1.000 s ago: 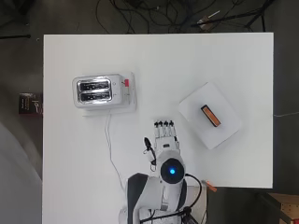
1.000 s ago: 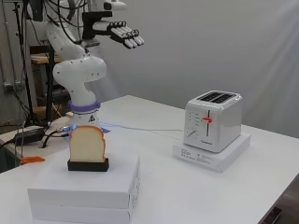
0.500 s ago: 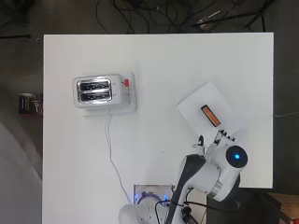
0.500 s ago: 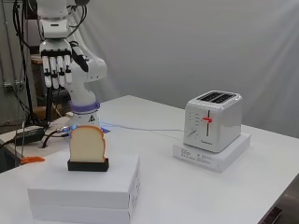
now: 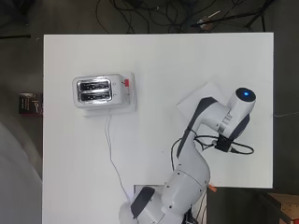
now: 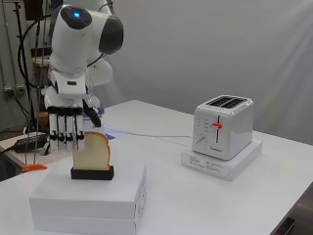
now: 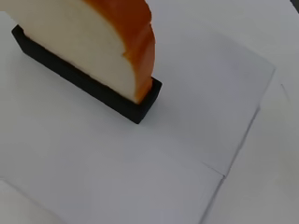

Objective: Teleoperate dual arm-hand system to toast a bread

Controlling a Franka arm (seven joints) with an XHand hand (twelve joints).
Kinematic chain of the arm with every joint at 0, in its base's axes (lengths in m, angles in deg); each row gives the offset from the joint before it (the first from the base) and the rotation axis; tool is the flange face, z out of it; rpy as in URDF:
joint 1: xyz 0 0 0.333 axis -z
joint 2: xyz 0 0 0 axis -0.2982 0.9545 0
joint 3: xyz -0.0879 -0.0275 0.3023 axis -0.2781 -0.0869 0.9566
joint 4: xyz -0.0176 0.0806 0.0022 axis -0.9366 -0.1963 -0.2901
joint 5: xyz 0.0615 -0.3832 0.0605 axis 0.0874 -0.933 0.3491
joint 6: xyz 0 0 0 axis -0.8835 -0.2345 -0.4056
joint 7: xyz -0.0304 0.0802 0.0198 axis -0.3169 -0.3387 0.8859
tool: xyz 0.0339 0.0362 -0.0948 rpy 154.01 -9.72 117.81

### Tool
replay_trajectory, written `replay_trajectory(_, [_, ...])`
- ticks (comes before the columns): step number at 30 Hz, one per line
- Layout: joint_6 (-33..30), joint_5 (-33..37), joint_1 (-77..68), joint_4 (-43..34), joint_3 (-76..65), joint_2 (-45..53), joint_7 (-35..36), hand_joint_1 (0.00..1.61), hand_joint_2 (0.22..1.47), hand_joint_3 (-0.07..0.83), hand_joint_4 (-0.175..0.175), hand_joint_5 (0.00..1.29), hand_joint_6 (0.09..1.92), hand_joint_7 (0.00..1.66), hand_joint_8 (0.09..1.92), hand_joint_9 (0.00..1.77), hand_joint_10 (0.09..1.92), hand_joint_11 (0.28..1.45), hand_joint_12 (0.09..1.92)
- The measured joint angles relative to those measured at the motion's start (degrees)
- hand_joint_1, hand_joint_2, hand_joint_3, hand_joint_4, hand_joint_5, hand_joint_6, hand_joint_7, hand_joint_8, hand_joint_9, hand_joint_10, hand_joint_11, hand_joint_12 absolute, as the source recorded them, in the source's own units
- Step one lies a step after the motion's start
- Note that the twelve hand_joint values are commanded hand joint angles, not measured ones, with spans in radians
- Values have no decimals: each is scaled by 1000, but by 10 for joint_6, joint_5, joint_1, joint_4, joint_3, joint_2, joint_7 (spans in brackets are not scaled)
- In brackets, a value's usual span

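Note:
A slice of bread [image 6: 94,152] stands upright in a black holder [image 6: 92,172] on a white box [image 6: 93,196] at the side view's left. My hand [image 6: 64,122] hangs just beside the slice on its far-left side, fingers straight and pointing down, thumb above the crust, holding nothing. In the wrist view the bread [image 7: 88,42] and its holder [image 7: 140,106] fill the upper-left corner. The silver two-slot toaster [image 5: 98,91] [image 6: 222,126] stands on a white base at the table's left, slots empty. From overhead the arm hides the hand and the slice.
A white cable [image 5: 112,154] runs from the toaster toward the arm's base. A small orange thing [image 6: 34,167] lies at the table's edge near the base. Only a corner of the white box [image 5: 194,97] shows beside the arm overhead.
The arm has swung from the table's middle to the right, over the box. The hand has turned fingers-down and dropped beside the bread slice.

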Motion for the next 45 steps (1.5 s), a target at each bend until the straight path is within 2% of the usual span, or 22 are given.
replay_trajectory(4, [-13, 33, 12, -13, 6, 31, 93, 117, 1182, 11, 62, 500, 87, 599, 87, 672, 87, 502, 87])
replay_trajectory(7, [-24, 62, 16, -13, 8, 33, 127, 159, 1191, 7, 51, 499, 87, 579, 87, 658, 87, 503, 87])
replay_trajectory(14, [-20, 59, 18, 1, 14, 33, 147, 187, 1181, -1, 20, 452, 87, 566, 87, 661, 87, 507, 87])
replay_trajectory(18, [-9, 33, 17, 10, 30, 30, 151, 252, 1149, -10, 24, 457, 87, 565, 87, 667, 87, 505, 87])
replay_trajectory(24, [-6, 38, 23, 28, 23, 29, 165, 276, 1140, -7, 22, 452, 87, 564, 87, 678, 87, 512, 87])
replay_trajectory(26, [-11, 38, 25, 27, 19, 38, 169, 301, 1147, -3, 26, 488, 87, 630, 87, 733, 87, 529, 87])
replay_trajectory(27, [-17, 37, 27, 30, 17, 39, 170, 647, 1131, 0, -30, 627, 391, 847, 258, 971, 87, 639, 87])
replay_trajectory(28, [-26, 38, 29, 37, 14, 36, 173, 925, 1123, -7, -91, 732, 687, 1001, 508, 1197, 131, 712, 249])
replay_trajectory(29, [-37, 38, 31, 44, 11, 31, 178, 1089, 1122, -9, -132, 780, 881, 1079, 678, 1330, 181, 717, 450])
replay_trajectory(30, [-49, 41, 33, 50, 8, 26, 180, 1175, 1124, -7, -154, 794, 1002, 1119, 763, 1387, 201, 698, 574])
replay_trajectory(33, [-69, 72, 39, 58, -1, 22, 187, 1247, 1125, 0, -174, 790, 1130, 1154, 818, 1438, 155, 668, 688])
replay_trajectory(37, [-96, 94, 41, 87, -2, 1, 189, 1246, 1144, 0, -175, 742, 1226, 1134, 844, 1440, 87, 672, 655])
replay_trajectory(39, [-93, 80, 26, 89, -12, -20, 175, 1244, 1149, 0, -175, 733, 1260, 1124, 842, 1455, 87, 675, 696])
replay_trajectory(42, [-98, 55, -24, 90, -49, -56, 167, 1237, 1166, 2, -175, 709, 1264, 1078, 950, 1487, 87, 664, 828])
replay_trajectory(45, [-101, 77, -67, 81, -69, -79, 189, 1212, 1215, 3, -175, 616, 1377, 983, 1112, 1468, 87, 642, 897])
